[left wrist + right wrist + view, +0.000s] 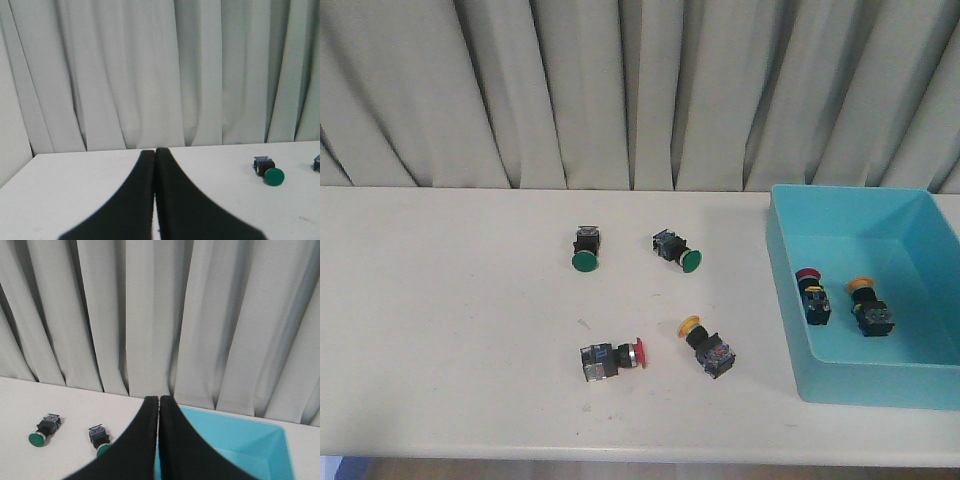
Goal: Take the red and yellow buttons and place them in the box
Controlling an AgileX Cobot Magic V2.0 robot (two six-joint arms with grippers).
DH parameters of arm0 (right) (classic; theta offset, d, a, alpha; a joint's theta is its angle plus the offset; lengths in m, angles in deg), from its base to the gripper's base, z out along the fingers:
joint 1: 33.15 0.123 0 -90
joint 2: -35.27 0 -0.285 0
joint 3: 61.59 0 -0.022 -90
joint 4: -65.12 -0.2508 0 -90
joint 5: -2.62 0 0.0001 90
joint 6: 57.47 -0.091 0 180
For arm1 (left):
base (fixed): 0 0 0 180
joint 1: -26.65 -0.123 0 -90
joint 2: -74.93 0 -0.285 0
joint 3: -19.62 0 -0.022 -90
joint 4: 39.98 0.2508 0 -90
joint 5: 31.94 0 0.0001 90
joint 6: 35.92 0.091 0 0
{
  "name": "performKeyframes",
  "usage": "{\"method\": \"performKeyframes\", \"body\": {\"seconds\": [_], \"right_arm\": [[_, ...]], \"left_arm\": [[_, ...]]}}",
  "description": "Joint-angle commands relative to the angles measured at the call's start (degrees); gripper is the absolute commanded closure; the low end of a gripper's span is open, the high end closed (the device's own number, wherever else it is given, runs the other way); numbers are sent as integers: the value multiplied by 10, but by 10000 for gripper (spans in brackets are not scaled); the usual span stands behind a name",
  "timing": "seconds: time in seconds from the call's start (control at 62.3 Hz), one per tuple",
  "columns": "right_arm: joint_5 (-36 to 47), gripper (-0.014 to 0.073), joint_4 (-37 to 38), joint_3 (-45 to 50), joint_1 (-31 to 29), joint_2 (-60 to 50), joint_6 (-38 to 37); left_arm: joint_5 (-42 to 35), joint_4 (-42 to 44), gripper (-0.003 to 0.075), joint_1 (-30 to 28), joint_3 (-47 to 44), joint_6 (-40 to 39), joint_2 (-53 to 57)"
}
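Observation:
A red button [615, 358] and a yellow button [709, 346] lie on the white table near its front middle. The turquoise box [790, 300] stands at the right; inside it lie another red button [812, 293] and another yellow button [869, 306]. Neither gripper shows in the front view. My left gripper [154, 152] is shut and empty, held above the table's left part. My right gripper [159, 399] is shut and empty, near the box [250, 440].
Two green-capped buttons lie further back on the table [584, 249] [678, 250]. One green button shows in the left wrist view [269, 171], both in the right wrist view [44, 429] [99, 438]. A grey curtain [620, 90] hangs behind the table.

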Motion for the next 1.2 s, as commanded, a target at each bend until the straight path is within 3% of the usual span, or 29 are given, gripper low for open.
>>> {"method": "performKeyframes", "body": {"seconds": [0.0, 0.594, 1.189], "right_arm": [[32, 601, -10, -17, 1, -1, 5], [32, 601, -10, -17, 1, -1, 5], [32, 601, -10, -17, 1, -1, 5]], "left_arm": [[-29, -6, 727, 2, -29, 3, 9], [-5, 24, 727, 60, -29, 3, 10], [-4, 23, 727, 34, -27, 3, 9]]}}
